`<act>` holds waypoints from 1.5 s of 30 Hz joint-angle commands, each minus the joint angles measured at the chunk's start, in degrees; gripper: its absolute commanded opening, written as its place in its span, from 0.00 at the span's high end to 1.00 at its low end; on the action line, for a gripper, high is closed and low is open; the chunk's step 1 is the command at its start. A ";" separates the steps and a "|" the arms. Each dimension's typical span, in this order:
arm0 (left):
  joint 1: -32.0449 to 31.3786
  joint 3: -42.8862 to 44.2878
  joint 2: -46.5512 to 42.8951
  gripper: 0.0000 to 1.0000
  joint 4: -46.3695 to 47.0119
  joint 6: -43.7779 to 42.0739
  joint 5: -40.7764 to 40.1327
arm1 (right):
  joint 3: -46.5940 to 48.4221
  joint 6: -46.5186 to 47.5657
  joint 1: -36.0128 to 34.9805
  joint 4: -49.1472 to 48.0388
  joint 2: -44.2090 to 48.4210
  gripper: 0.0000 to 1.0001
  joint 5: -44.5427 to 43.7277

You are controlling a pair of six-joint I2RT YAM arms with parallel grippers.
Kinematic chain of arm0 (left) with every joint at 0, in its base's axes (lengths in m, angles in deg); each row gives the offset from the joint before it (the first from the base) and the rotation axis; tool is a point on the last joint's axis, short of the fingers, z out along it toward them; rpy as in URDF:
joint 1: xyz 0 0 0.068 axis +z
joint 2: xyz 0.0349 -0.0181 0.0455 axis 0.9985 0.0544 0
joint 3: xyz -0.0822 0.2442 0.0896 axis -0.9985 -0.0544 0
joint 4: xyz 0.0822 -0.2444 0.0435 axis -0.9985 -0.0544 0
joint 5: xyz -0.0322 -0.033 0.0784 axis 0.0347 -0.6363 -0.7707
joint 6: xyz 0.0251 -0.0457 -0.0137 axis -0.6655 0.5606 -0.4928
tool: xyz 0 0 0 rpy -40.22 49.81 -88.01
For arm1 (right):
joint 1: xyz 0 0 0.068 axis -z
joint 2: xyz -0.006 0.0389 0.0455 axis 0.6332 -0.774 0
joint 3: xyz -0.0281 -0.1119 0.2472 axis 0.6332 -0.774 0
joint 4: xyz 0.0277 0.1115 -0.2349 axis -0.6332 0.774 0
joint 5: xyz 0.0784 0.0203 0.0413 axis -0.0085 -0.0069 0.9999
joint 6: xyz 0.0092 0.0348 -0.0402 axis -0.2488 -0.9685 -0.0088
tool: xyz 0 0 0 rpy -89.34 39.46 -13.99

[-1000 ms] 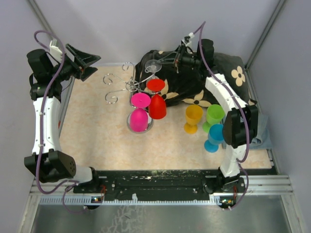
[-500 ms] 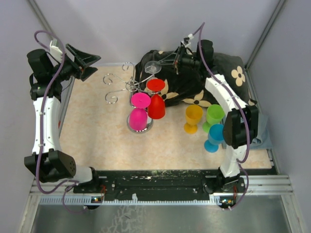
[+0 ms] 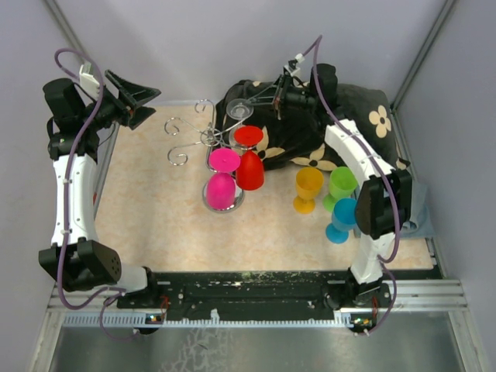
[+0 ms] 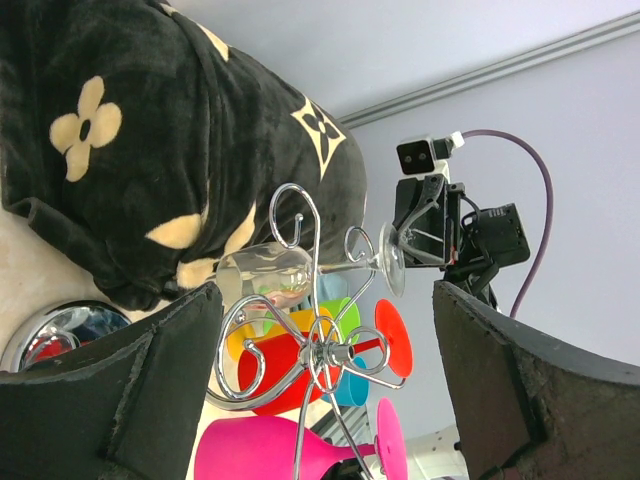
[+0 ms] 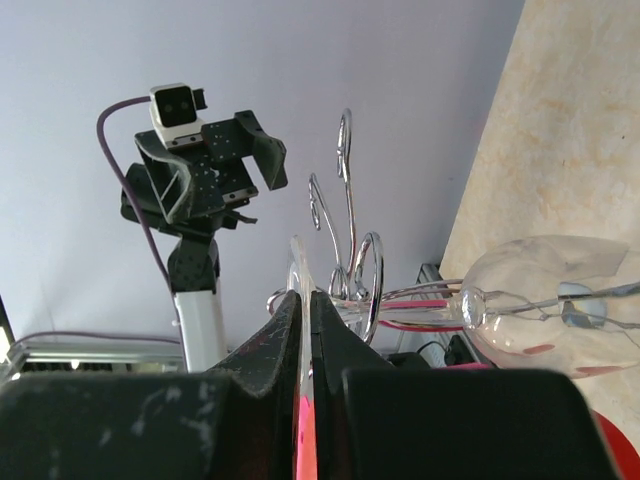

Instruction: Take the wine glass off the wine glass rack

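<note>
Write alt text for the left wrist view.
The right end effector pinches the foot of a clear wine glass, held on its side with its stem passing the curled hooks of the silver wine glass rack. A red glass and a pink glass appear below, a black flowered blanket behind, and the open left end effector frames the scene.

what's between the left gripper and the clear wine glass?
Curled hooks of the wine glass rack stand between left gripper and clear wine glass, per top external view.
</note>
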 commanded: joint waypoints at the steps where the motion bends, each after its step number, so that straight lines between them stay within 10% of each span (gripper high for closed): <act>1: 0.48 0.82 -0.01 0.10 1.14 -0.53 0.28 | 1.50 0.09 -1.41 -3.37 3.90 1.00 0.09; 45: 0.51 -0.07 -1.07 0.10 1.92 0.08 0.55 | 19.34 -0.07 -4.72 -1.47 -9.53 1.00 -3.57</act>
